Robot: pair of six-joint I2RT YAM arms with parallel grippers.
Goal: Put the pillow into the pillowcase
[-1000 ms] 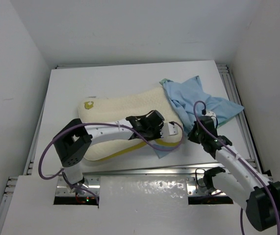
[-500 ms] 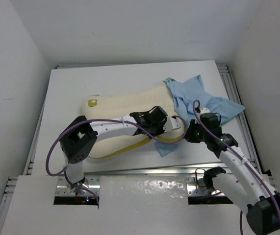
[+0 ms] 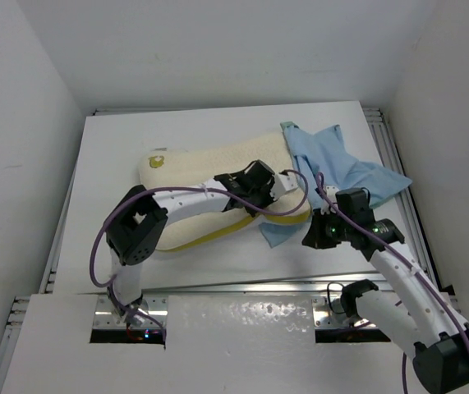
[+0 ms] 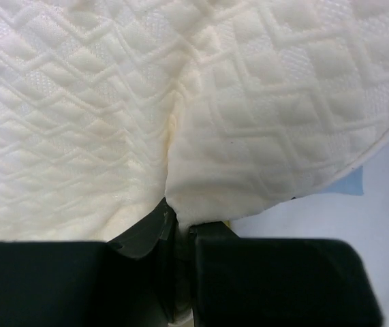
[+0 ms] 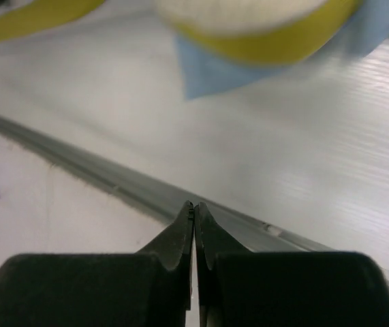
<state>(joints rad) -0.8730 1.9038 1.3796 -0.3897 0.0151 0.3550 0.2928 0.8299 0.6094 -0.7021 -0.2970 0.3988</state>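
Observation:
The cream pillow (image 3: 201, 176) lies across the middle of the table, its yellow edge seam facing the near side. My left gripper (image 3: 286, 187) is shut on a pinched fold of the pillow (image 4: 180, 102) at its right end, and cream fabric is squeezed between the left gripper's (image 4: 180, 212) jaws. The light blue pillowcase (image 3: 333, 164) lies crumpled at the back right, and one corner of it (image 3: 277, 235) reaches under the pillow's end. My right gripper (image 3: 312, 239) hovers near that corner, shut and empty (image 5: 194, 208). The right wrist view shows the pillow's yellow seam (image 5: 262, 37) and the pillowcase's blue corner (image 5: 208, 68).
A metal rail (image 3: 242, 287) runs along the table's near edge and shows as a grey strip (image 5: 112, 184) just below my right gripper. Another rail (image 3: 400, 189) lines the right side. White walls close in the table on three sides.
My left gripper has dragged the pillow's right end slightly back. The right arm has risen and swung slightly left, towards the near side.

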